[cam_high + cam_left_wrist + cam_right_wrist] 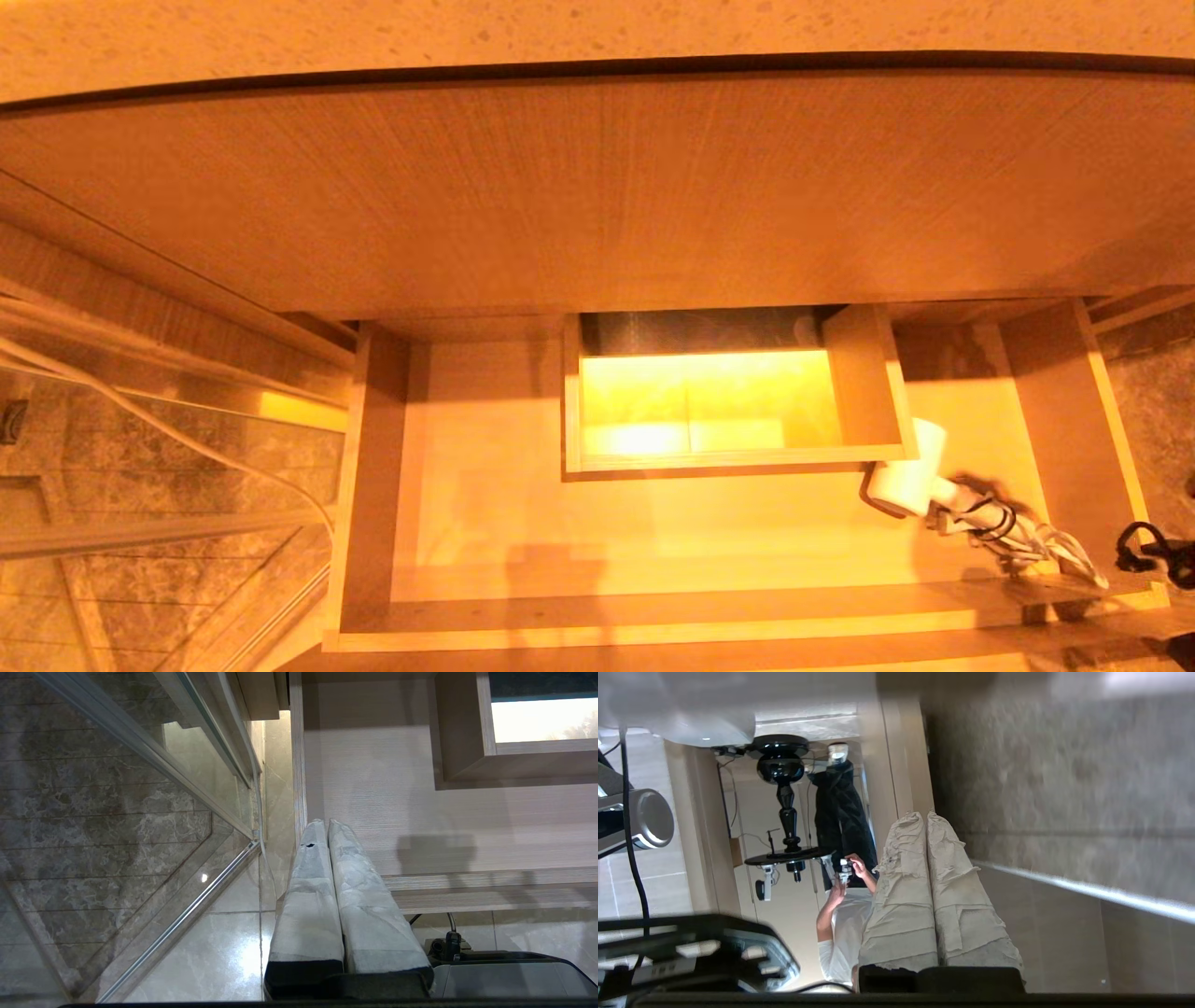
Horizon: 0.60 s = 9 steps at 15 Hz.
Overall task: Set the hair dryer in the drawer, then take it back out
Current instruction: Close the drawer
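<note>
Nearest, the left hand (327, 828) is kept clenched and empty beside the drawer's (653, 625) left front corner, out of the way. The right hand (924, 821) is likewise clenched on nothing, turned toward a wall. Farther in, the hair dryer (910, 476) is laid on the drawer's floor at the right, against the boxed cut-out (864, 392), so the putting-in is judged done.

No readable text, labels, brand names, numbers or signs appear in any of the three views; every visible surface is unmarked as far as can be made out.
</note>
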Available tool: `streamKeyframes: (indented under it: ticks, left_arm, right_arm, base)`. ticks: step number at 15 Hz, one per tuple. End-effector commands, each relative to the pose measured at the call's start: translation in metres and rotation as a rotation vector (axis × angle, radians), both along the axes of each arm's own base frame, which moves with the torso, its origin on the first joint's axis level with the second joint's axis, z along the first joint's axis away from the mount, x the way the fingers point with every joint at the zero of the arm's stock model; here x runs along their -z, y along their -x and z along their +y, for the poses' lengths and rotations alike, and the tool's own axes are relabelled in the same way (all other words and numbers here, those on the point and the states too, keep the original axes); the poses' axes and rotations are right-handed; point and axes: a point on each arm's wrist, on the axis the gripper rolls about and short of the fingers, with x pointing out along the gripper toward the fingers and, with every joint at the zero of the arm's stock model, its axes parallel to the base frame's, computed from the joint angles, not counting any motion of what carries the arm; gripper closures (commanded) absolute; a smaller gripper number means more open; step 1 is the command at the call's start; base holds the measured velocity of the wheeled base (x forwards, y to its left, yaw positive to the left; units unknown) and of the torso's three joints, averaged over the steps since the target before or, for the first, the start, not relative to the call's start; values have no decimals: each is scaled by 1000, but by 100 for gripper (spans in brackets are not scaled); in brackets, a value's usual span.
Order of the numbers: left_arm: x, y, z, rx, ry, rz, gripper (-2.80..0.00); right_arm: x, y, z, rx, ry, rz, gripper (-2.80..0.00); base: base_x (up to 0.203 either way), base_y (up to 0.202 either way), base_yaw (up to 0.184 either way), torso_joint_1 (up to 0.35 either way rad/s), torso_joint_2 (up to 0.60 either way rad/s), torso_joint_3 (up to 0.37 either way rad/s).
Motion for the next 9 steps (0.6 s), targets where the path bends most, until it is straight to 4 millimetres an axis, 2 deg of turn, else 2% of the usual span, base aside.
streamKeyframes:
  ticks: [1,4,9]
  left_arm:
    - [0,0,0,0,0,-1,0]
    - [0,0,0,0,0,-1,0]
    - [0,0,0,0,0,-1,0]
  right_arm:
    - [15,-8,-5,-6,-30,40,0]
    - [20,-13,-9,-31,-33,45,0]
    - [25,-30,-18,-38,58,-88,0]
  base:
    - [0,0,0,0,0,0]
    - [0,0,0,0,0,0]
    - [0,0,0,0,0,0]
